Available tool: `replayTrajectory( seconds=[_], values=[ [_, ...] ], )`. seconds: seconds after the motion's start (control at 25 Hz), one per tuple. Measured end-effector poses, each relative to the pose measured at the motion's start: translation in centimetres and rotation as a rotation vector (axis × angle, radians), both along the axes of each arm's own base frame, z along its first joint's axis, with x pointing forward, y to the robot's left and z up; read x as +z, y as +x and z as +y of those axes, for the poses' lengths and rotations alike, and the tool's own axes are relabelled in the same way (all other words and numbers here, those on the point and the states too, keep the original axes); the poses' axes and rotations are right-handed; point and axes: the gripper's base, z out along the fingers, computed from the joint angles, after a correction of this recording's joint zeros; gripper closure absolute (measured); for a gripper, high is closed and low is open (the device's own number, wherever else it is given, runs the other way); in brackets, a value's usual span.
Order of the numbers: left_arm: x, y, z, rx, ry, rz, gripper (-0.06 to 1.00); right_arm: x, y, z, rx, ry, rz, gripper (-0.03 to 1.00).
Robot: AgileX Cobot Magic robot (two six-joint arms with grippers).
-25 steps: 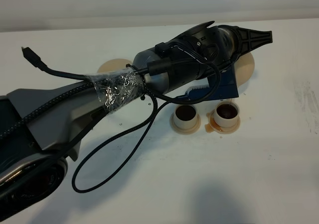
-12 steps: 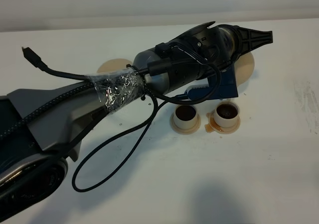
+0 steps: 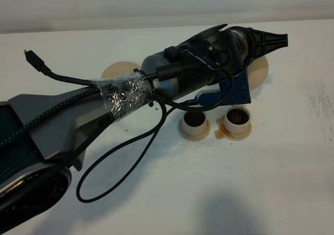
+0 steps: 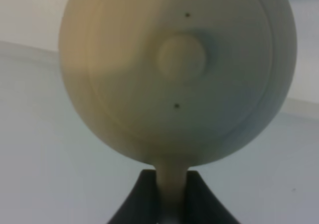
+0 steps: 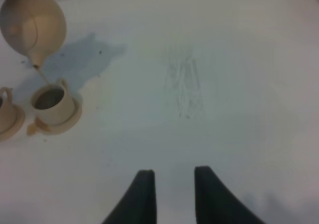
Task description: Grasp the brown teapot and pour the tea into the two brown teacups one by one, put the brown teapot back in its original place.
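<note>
White tabletop (image 3: pixel 172 193) under a pale wall. Your left arm (image 3: pixel 120 96) reaches across the middle of the overhead view, foil wrap and black cable on it. Your left gripper (image 4: pixel 169 194) is clamped on the loop handle of the round pale beige ceramic teapot (image 4: pixel 177 74); the lid with its knob faces the wrist camera. In the right wrist view the teapot (image 5: pixel 32 25) hangs tilted in the air, spout down, with a thin stream running toward the nearer small beige cylindrical cup (image 5: pixel 50 103) on its round saucer (image 5: pixel 70 119). Overhead, both cups hold dark tea: one (image 3: pixel 194 121), the other (image 3: pixel 237 118), just beside each other, brown spill at the second one's saucer. A flat round beige saucer (image 3: pixel 119 69) lies bare behind the arm. Your right gripper (image 5: pixel 174 194) hovers partly open and empty, well apart from the cups.
</note>
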Motion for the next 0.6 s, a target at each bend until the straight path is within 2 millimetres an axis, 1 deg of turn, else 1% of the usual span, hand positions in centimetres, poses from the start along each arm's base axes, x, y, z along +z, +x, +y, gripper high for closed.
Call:
replayTrajectory(
  seconds=[0.36,0.6],
  values=[
    [-0.49,-0.31,0.32,0.069,-0.02,0.086,0.93,0.0,0.0,0.0,0.0,0.0,0.0,0.75],
    [-0.87,-0.38,0.86,0.162,-0.049,0.162,0.93,0.0,0.0,0.0,0.0,0.0,0.0,0.75]
  ],
)
